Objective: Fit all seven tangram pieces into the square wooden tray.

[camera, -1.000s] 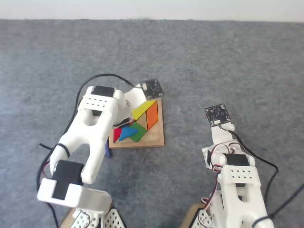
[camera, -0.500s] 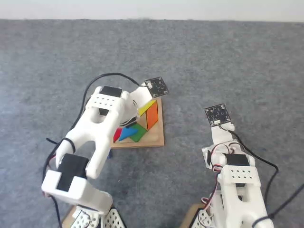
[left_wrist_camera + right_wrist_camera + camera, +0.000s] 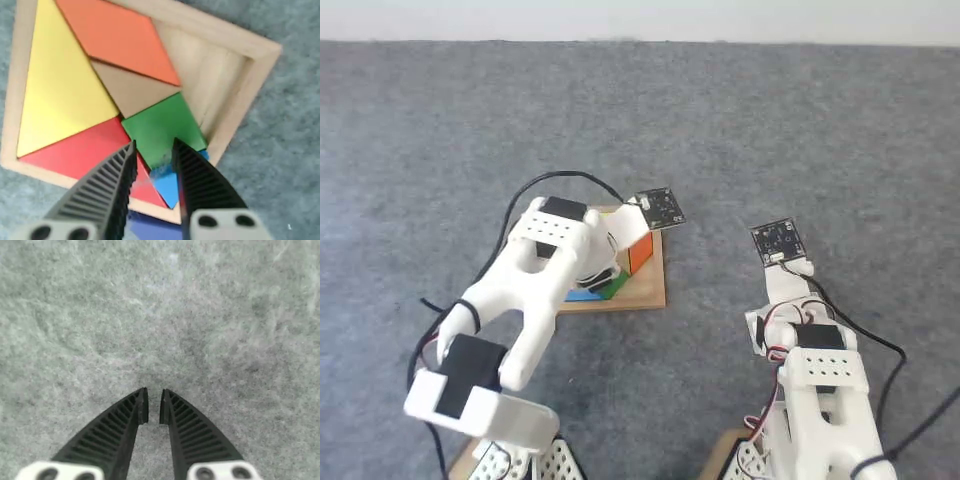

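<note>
tray [image 3: 646,297] lies on grey carpet [image 3: 800,130], pale wall [image 3: 640,18] behind; left gripper [image 3: 153,145] slightly apart over it, right gripper [image 3: 153,392] nearly together.

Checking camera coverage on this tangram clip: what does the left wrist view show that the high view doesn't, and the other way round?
Left wrist view: the yellow triangle and red triangle seated in the wooden tray, bare wood at its far corner, and the left gripper open over a corner of the green square.
High view: the left arm leaning over the tray, and the right arm apart from it over the grey carpet.
Both: the wooden tray, the orange parallelogram and the green square.
</note>
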